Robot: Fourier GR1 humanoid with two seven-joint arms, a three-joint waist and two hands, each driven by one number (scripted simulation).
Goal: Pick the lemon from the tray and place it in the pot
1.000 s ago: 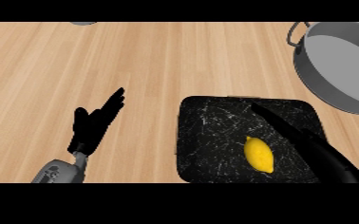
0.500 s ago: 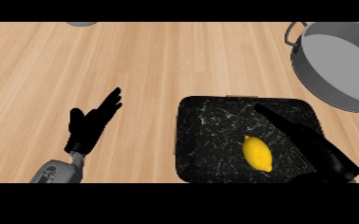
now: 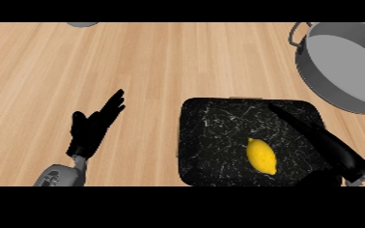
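Observation:
A yellow lemon point(image 3: 261, 156) lies on the black marbled tray point(image 3: 214, 140) at the lower right. My right hand point(image 3: 317, 137) reaches over the tray's right part with straight fingers, just right of the lemon and apart from it. The grey pot point(image 3: 335, 63) stands at the right edge, partly cut off. At the lower left, my left hand point(image 3: 92, 128) rests open over the wooden counter, fingers pointing up and right.
A small grey object point(image 3: 83, 24) shows at the top left edge. The wooden counter point(image 3: 157, 63) stretches between my left hand, the tray and the pot.
My right hand has drawn slightly to the right over the tray, farther from the lemon. The left hand has barely moved.

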